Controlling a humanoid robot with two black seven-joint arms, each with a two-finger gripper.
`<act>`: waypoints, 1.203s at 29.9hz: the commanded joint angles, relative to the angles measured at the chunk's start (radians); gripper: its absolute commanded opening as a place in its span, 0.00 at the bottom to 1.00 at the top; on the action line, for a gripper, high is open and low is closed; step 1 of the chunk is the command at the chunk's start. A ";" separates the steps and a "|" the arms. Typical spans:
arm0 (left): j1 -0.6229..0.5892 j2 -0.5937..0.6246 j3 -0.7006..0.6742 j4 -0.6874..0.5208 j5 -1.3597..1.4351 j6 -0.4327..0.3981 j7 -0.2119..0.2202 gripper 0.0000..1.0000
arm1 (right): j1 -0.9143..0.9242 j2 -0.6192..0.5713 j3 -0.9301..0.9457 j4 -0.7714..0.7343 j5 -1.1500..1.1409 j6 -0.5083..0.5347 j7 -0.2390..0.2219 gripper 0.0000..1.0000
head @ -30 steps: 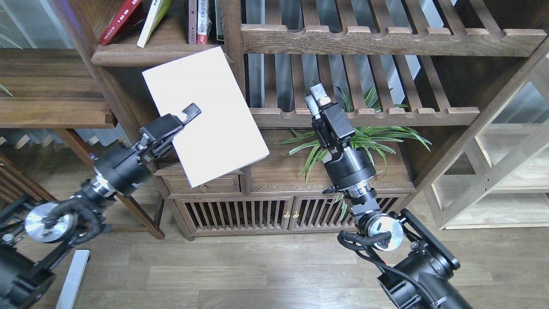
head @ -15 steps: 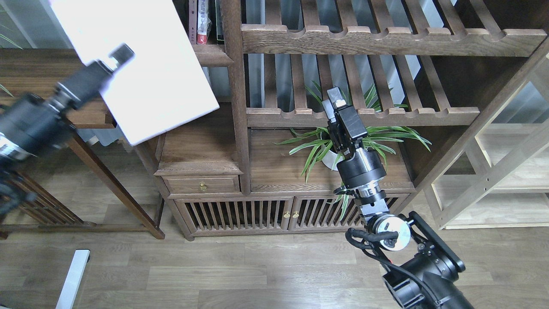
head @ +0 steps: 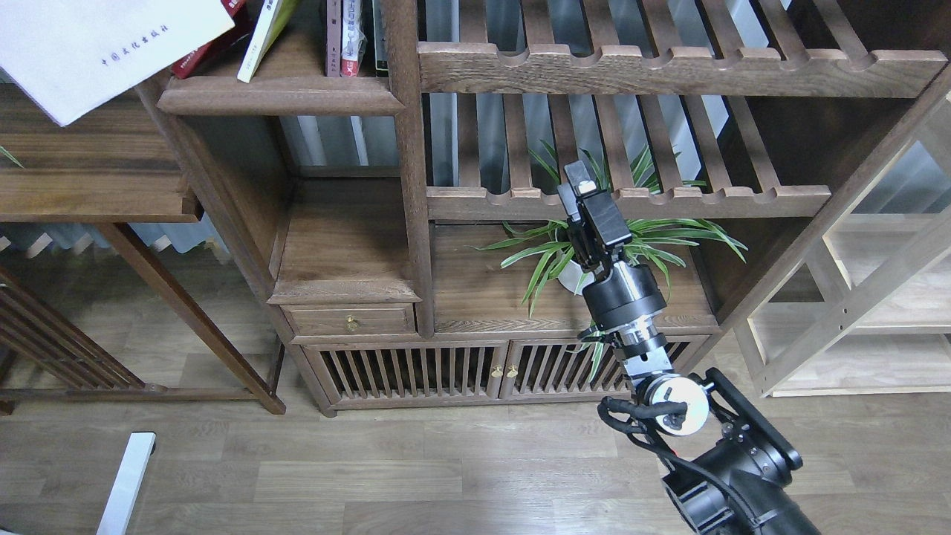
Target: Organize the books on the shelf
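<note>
The white book (head: 96,52) hangs tilted at the top left, partly cut off by the view's edge, with a small line of Chinese print on its cover. Its corner overlaps the left end of the dark-brown shelf (head: 275,93). What holds it is out of view, as is my left gripper. On the shelf the red book (head: 199,61) and the yellow-green book (head: 261,41) lean to the right. My right gripper (head: 579,180) points up in front of the lower slatted rack, holding nothing; its fingers cannot be told apart.
Upright books (head: 343,37) stand at the shelf's right end against the post (head: 407,163). A potted plant (head: 639,238) sits behind my right arm. Slatted racks (head: 669,70) are at the right, a dark side table (head: 89,186) at the left, and a low cabinet (head: 416,364) below.
The white book went up and left, from in front of the bookcase to the top left corner. My left arm left the view. My right gripper shifted slightly right and lower.
</note>
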 commanded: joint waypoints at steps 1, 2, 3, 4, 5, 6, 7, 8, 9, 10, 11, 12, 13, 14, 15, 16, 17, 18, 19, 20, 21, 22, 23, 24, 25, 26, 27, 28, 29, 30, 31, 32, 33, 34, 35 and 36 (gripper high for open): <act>0.000 -0.019 -0.021 0.001 0.048 0.000 -0.012 0.00 | 0.000 0.000 0.000 -0.002 0.001 0.000 0.000 0.65; 0.000 -0.031 -0.024 0.001 0.060 0.000 -0.014 0.00 | -0.003 0.000 0.000 -0.005 0.001 0.000 0.000 0.65; 0.000 -0.057 -0.029 0.001 0.083 0.000 -0.014 0.00 | -0.008 0.000 0.004 -0.005 0.001 0.000 0.000 0.65; -0.003 -0.075 -0.030 0.001 0.106 0.000 -0.014 0.00 | -0.011 0.000 0.007 -0.006 0.001 0.000 0.000 0.65; -0.010 -0.095 -0.032 0.001 0.132 0.000 -0.014 0.00 | -0.013 0.000 0.012 -0.006 0.003 0.000 0.001 0.65; -0.018 -0.123 -0.033 0.001 0.168 0.000 -0.014 0.00 | -0.013 0.000 0.013 -0.006 0.004 0.000 0.001 0.65; -0.029 -0.143 -0.032 -0.001 0.195 0.000 -0.014 0.00 | -0.013 0.000 0.015 -0.006 0.007 0.000 0.001 0.65; -0.042 -0.167 -0.030 -0.004 0.227 0.000 -0.014 0.00 | -0.013 0.000 0.016 -0.006 0.012 0.000 0.001 0.65; -0.059 -0.196 -0.029 -0.004 0.270 0.031 -0.014 0.00 | -0.014 0.000 0.022 -0.006 0.015 0.000 0.001 0.65; -0.069 -0.219 -0.029 -0.004 0.310 0.062 -0.014 0.00 | -0.016 0.000 0.026 -0.006 0.017 0.000 0.001 0.65; -0.076 -0.241 -0.029 -0.004 0.342 0.091 -0.014 0.00 | -0.020 0.000 0.026 -0.008 0.017 0.000 0.001 0.65; -0.084 -0.265 -0.029 -0.004 0.378 0.119 -0.014 0.00 | -0.029 0.000 0.026 -0.009 0.015 0.000 0.001 0.65; -0.086 -0.275 -0.029 -0.005 0.399 0.136 -0.014 0.00 | -0.035 0.000 0.026 -0.009 0.017 0.000 0.001 0.65; -0.086 -0.289 -0.029 -0.010 0.421 0.151 -0.012 0.00 | -0.042 0.000 0.024 -0.013 0.017 0.000 0.001 0.65; -0.086 -0.292 -0.027 -0.011 0.438 0.160 -0.012 0.00 | -0.045 0.000 0.024 -0.013 0.017 0.000 0.001 0.65; -0.087 -0.293 -0.027 -0.015 0.453 0.170 -0.012 0.00 | -0.049 0.000 0.026 -0.013 0.017 0.000 0.001 0.65; -0.089 -0.293 -0.024 -0.018 0.465 0.186 -0.012 0.00 | -0.051 0.000 0.026 -0.013 0.017 0.000 0.001 0.65; -0.090 -0.295 -0.021 -0.025 0.473 0.202 -0.012 0.00 | -0.051 0.000 0.027 -0.013 0.017 0.000 0.001 0.65; -0.090 -0.296 -0.020 -0.042 0.481 0.225 -0.011 0.00 | -0.052 0.000 0.029 -0.014 0.017 0.000 0.001 0.65; -0.092 -0.296 -0.016 -0.053 0.490 0.245 -0.011 0.00 | -0.054 0.000 0.035 -0.014 0.018 0.000 0.001 0.65; -0.095 -0.296 -0.016 -0.064 0.505 0.272 -0.003 0.00 | -0.057 0.000 0.045 -0.019 0.018 0.000 0.001 0.65; -0.099 -0.296 -0.015 -0.064 0.519 0.288 -0.001 0.00 | -0.059 0.000 0.053 -0.023 0.018 0.000 0.001 0.65; -0.108 -0.295 -0.015 -0.064 0.531 0.302 -0.001 0.00 | -0.059 0.000 0.059 -0.029 0.018 0.000 0.001 0.65; -0.128 -0.295 -0.015 -0.064 0.548 0.314 0.003 0.00 | -0.059 0.000 0.064 -0.034 0.020 0.000 0.001 0.65; -0.141 -0.295 -0.013 -0.064 0.560 0.323 0.011 0.00 | -0.059 0.000 0.067 -0.036 0.018 0.000 0.001 0.65; -0.148 -0.296 -0.009 -0.064 0.573 0.337 0.020 0.00 | -0.059 0.000 0.073 -0.036 0.018 0.000 0.001 0.65; -0.153 -0.299 0.000 -0.064 0.588 0.361 0.028 0.00 | -0.059 0.000 0.085 -0.036 0.020 0.000 0.001 0.65; -0.159 -0.304 0.013 -0.064 0.597 0.377 0.031 0.00 | -0.059 0.000 0.093 -0.036 0.020 0.000 0.000 0.65; -0.170 -0.316 0.034 -0.064 0.614 0.398 0.034 0.00 | -0.059 0.000 0.099 -0.036 0.018 0.000 0.000 0.65; -0.179 -0.324 0.046 -0.064 0.633 0.414 0.037 0.00 | -0.059 0.000 0.102 -0.037 0.020 0.000 0.001 0.65; -0.194 -0.333 0.062 -0.064 0.657 0.439 0.042 0.00 | -0.059 0.000 0.110 -0.036 0.020 0.000 0.000 0.65; -0.205 -0.341 0.072 -0.064 0.677 0.461 0.045 0.00 | -0.059 0.000 0.116 -0.037 0.020 0.000 0.001 0.65; -0.216 -0.351 0.085 -0.064 0.697 0.489 0.049 0.00 | -0.059 0.000 0.122 -0.037 0.020 0.000 0.000 0.65; -0.225 -0.361 0.105 -0.064 0.714 0.521 0.051 0.00 | -0.060 0.000 0.127 -0.040 0.020 0.000 0.000 0.65; -0.233 -0.364 0.120 -0.062 0.726 0.548 0.051 0.00 | -0.062 0.000 0.127 -0.042 0.023 0.000 0.001 0.65; -0.243 -0.368 0.138 -0.062 0.737 0.578 0.051 0.00 | -0.065 0.000 0.128 -0.042 0.024 0.000 0.000 0.65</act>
